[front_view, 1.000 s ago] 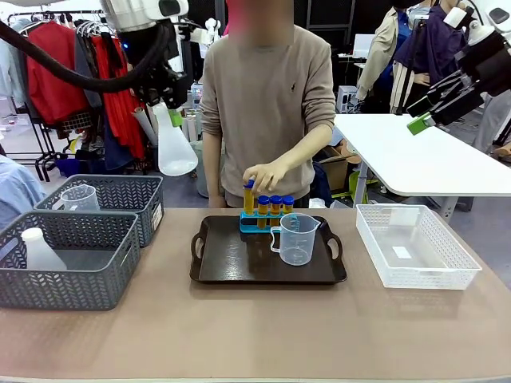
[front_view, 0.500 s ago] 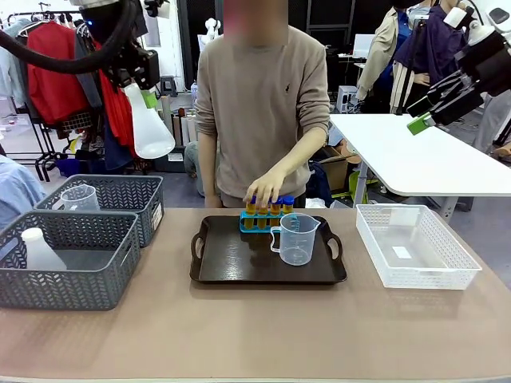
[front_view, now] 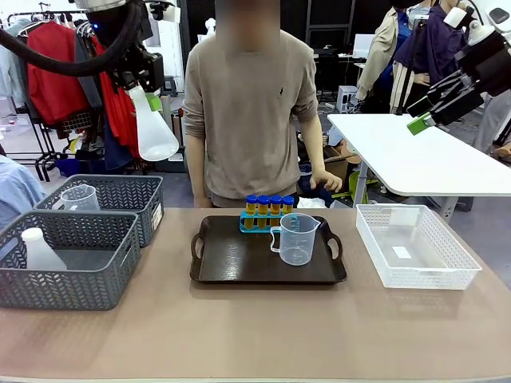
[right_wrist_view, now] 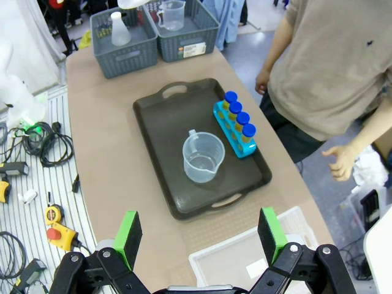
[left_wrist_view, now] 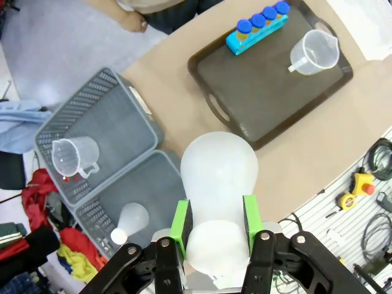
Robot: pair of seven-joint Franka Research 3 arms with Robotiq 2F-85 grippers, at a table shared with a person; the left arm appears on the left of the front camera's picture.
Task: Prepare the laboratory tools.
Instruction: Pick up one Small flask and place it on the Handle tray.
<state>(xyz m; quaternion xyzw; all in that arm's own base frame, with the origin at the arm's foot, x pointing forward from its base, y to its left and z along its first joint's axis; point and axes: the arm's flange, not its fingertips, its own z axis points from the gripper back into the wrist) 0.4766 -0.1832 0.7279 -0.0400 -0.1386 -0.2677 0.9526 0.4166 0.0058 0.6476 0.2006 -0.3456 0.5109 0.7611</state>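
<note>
Left wrist view: whitish translucent flask (left_wrist_view: 218, 184)

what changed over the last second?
The person's hand let go of the test tubes and drew back off the table. The left gripper, shut on the flask, swung it further left. Beaker, tray and right gripper unchanged.

The tan table (front_view: 255, 335) carries two grey mesh baskets (front_view: 68, 259) at its left, a dark brown handled tray (front_view: 239, 267) at centre, and a white mesh basket (front_view: 415, 247) at right.
</note>
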